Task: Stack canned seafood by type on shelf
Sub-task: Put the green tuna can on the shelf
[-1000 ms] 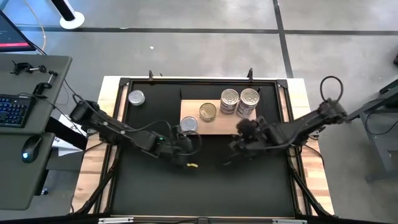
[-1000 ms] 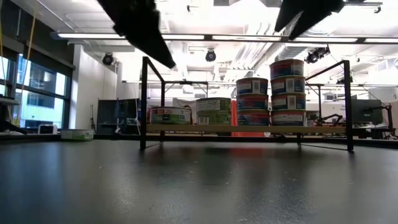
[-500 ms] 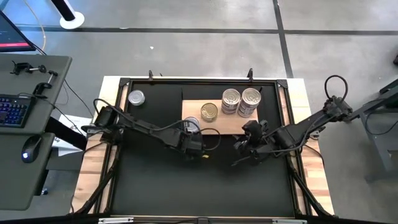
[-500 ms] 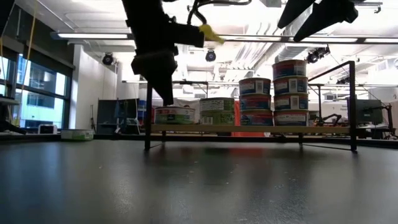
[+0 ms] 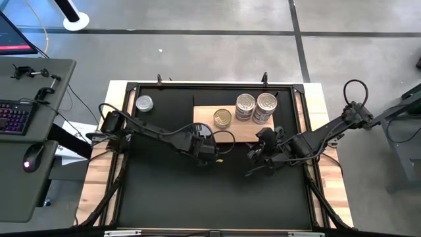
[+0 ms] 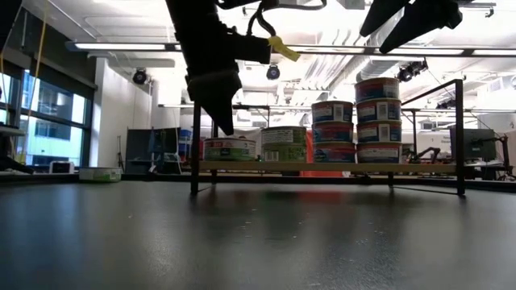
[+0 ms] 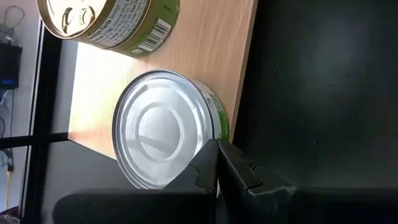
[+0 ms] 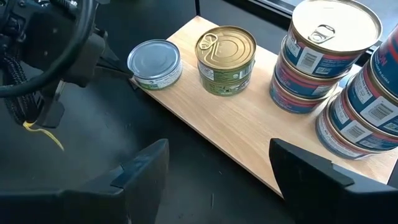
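The shelf [image 5: 231, 133] is a pale wood board on the black mat. A silver-lid can [image 7: 163, 130] stands at its left end, with a gold-lid can [image 8: 226, 57] beside it. Two stacks of red-and-blue cans [image 5: 245, 107] [image 5: 266, 105] stand farther right. One more silver can [image 5: 143, 103] sits alone at the mat's far left. My left gripper [image 7: 217, 163] is shut, its tips at the silver-lid can's side. My right gripper [image 8: 230, 180] hovers open over the mat, near the shelf's front edge, with nothing between its fingers. My left gripper's shut fingertips [image 7: 211, 152] lie against the silver-lid can's green side wall [image 7: 219, 127], on the side toward the table's near-left. The fingers slant down from the near-left. The can stands upright on the shelf's left end.
Black frame posts [image 6: 196, 145] [image 6: 459, 137] stand at the shelf's two ends in the low view. The left arm's cable and a yellow tag [image 8: 43, 134] hang over the mat beside the shelf. A desk with keyboard and mouse [image 5: 26, 118] stands beyond the table's left edge.
My left gripper has gone toward the table's right edge and down, up to the silver-lid can, tipping more steeply downward. The shelf and its cans have slid slightly toward the right edge.
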